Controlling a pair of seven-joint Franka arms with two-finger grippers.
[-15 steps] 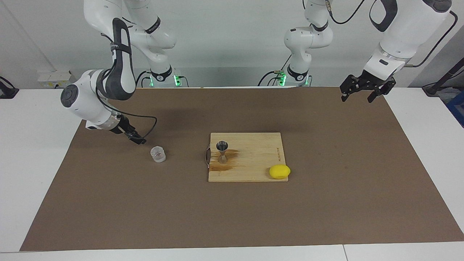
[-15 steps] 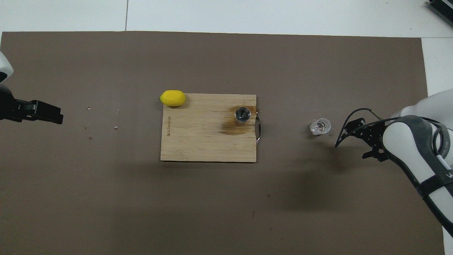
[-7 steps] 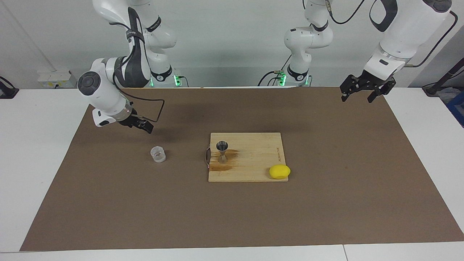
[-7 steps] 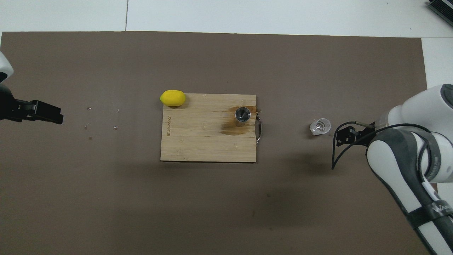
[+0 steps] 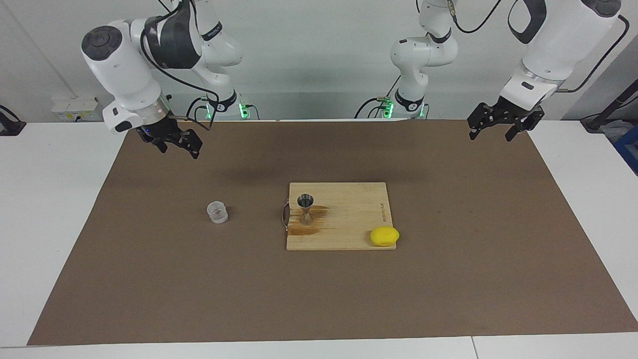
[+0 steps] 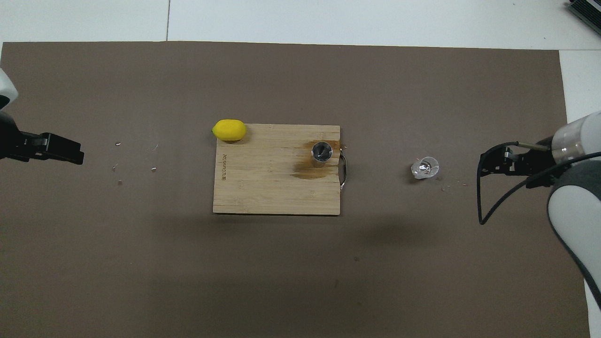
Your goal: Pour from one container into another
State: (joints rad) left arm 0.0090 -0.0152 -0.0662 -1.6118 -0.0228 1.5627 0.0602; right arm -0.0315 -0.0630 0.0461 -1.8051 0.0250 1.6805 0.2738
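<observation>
The small clear cup (image 5: 217, 212) (image 6: 425, 167) stands upright on the brown mat, toward the right arm's end of the table. The steel jigger (image 5: 305, 208) (image 6: 321, 152) stands upright on the wooden board (image 5: 349, 219) (image 6: 263, 188), at the board's handle end. My right gripper (image 5: 179, 149) (image 6: 490, 164) hangs open and empty, raised over the mat, well apart from the cup. My left gripper (image 5: 490, 135) (image 6: 70, 152) waits open and empty, high over the mat's side at the left arm's end.
A yellow lemon (image 5: 384, 236) (image 6: 229, 130) rests at the board's corner farthest from the robots. A dark wet stain (image 6: 312, 171) marks the board beside the jigger. Small crumbs (image 6: 136, 164) lie on the mat under the left gripper's side.
My right arm has risen and drawn back from beside the clear cup toward its own base. The cup, jigger and left arm have not moved.
</observation>
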